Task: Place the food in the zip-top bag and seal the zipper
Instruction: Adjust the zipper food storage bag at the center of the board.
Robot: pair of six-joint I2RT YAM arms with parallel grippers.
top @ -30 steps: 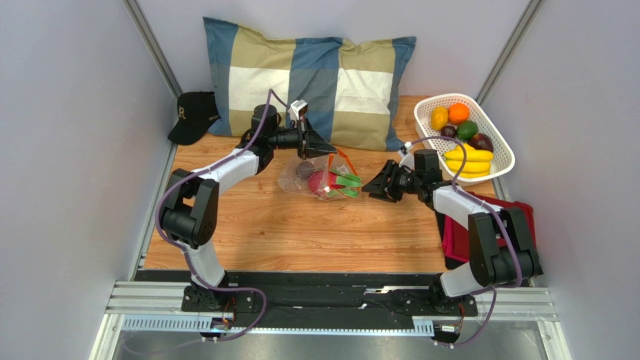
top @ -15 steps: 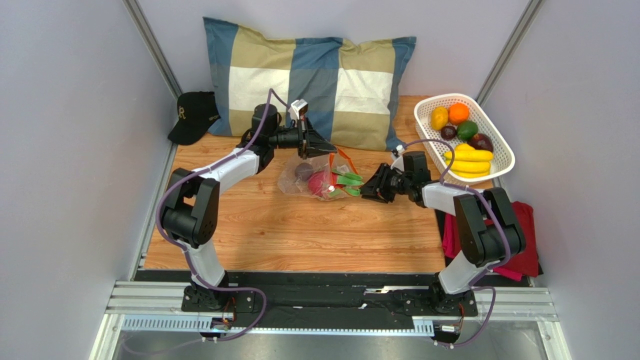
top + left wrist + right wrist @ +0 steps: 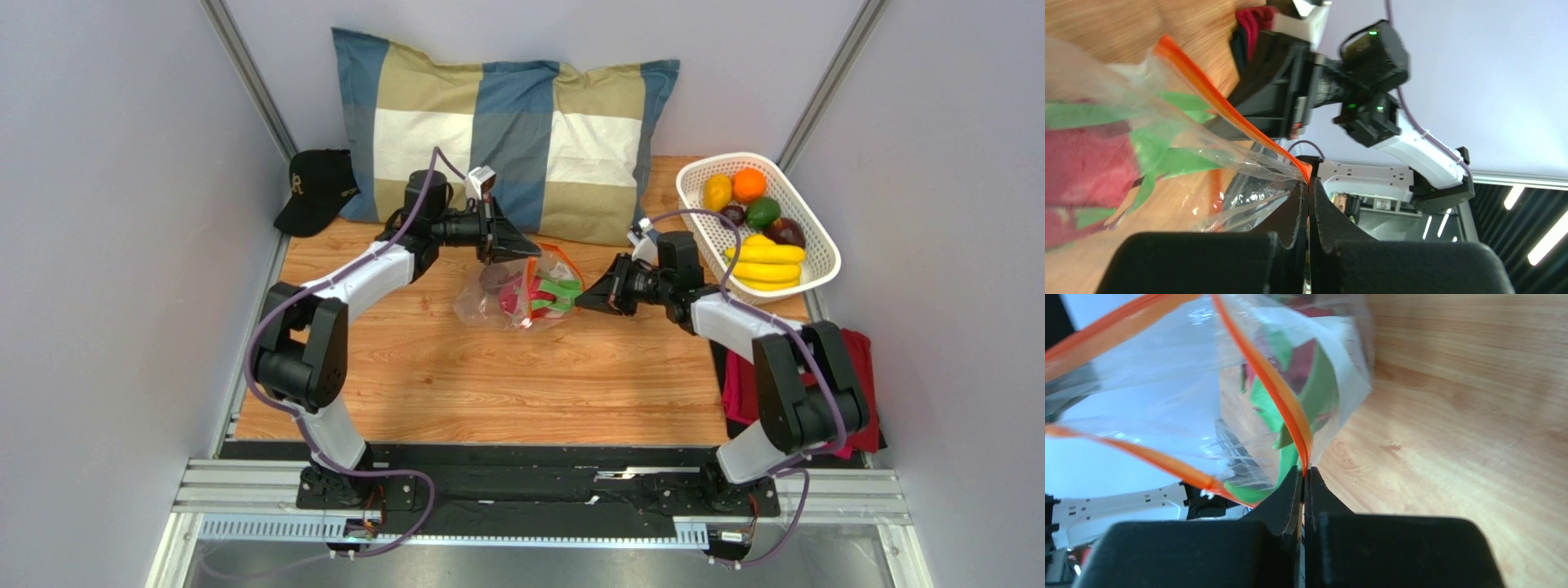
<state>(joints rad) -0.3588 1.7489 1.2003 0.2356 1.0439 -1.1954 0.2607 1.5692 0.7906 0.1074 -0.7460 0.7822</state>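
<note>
Top view: the zip-top bag (image 3: 521, 294) is sitting on the table (image 3: 491, 392), dragon fruit (image 3: 510, 298) inside. Left wrist: the left gripper (image 3: 1309, 184) is clamping the zipper (image 3: 1226, 105). Right wrist: the right gripper (image 3: 1303, 473) is pinching it too.

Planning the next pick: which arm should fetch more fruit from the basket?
Right, probably: the basket sits on its side, near the right end effector. The left end effector, farther off, pinches the bag's zipper; the right must release its end.
</note>
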